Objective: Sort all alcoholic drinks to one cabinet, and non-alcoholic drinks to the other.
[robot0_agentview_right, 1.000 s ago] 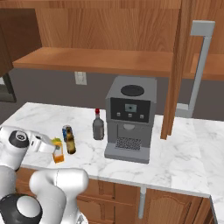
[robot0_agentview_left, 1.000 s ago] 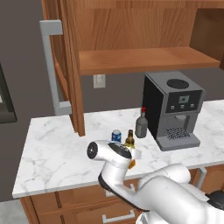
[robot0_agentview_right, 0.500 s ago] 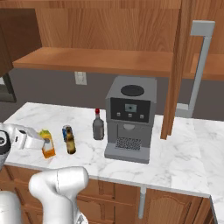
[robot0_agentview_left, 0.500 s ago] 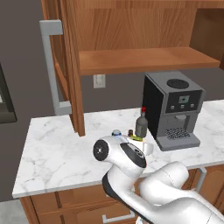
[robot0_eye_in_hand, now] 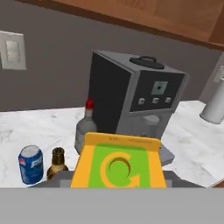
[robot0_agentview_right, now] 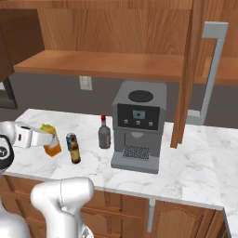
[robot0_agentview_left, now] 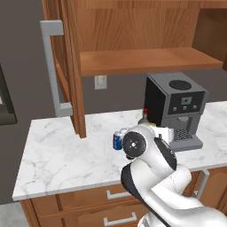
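- Gripper: at the left edge of the right base view, jaws part-open and closed around the juice carton, which sits raised above the marble counter.
- Hand view: the juice carton fills the lower centre of the frame, its green top panel with a yellow border facing the camera. Finger tips are hidden by the carton here.
- Beer bottle: upright on the counter, lower left of the right base view, just right of the carton. In the hand view only its brown neck and cap show, lower left.
- Soda can: upright, just behind the beer bottle in the right base view. In the left base view it shows at centre frame, partly covered by the arm.
- Grey bottle with red cap: upright, centre-left of the right base view, just beside the coffee machine. Whether the two touch cannot be told.
- Open wooden cabinet spans the upper part of the left base view, its door swung out at upper left.
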You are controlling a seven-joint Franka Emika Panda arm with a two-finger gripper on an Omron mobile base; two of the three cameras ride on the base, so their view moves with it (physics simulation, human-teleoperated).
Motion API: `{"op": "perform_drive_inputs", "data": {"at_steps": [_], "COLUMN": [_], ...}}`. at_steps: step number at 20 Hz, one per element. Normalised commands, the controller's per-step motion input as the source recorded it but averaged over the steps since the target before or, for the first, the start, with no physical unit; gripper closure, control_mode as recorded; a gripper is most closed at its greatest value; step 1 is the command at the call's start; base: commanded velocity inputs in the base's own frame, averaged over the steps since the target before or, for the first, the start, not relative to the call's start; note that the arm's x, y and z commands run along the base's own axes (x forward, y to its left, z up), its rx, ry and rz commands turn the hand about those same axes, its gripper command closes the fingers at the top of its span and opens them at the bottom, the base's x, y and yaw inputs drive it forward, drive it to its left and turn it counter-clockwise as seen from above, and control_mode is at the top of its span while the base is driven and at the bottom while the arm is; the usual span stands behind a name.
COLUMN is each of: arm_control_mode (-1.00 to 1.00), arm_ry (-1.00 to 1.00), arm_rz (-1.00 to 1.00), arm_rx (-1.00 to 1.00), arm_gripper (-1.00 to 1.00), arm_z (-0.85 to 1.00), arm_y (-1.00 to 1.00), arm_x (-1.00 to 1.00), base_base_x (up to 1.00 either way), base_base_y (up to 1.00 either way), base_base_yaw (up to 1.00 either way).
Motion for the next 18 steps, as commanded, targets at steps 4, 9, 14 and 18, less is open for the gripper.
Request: {"op": "perform_drive_inputs", "data": {"at_steps": [4,9,14,18], "arm_control_mode": [-1.0,-1.0,-1.0,-1.0], "arm_ry": [0.0,0.08,0.06,0.0], "arm_rz": [0.13,0.13,0.17,0.18], "arm_rx": [0.02,0.04,0.05,0.06], "arm_gripper": [1.0,1.0,1.0,1.0], "arm_z": [0.98,1.0,0.88,0.66], "arm_y": [0.0,0.0,0.0,0.02], "arm_x": [-0.02,0.0,0.0,0.0], "base_base_x": [0.0,0.0,0.0,0.0], "base_base_y": [0.0,0.0,0.0,0.0], "base_base_yaw": [0.0,0.0,0.0,0.0]}}
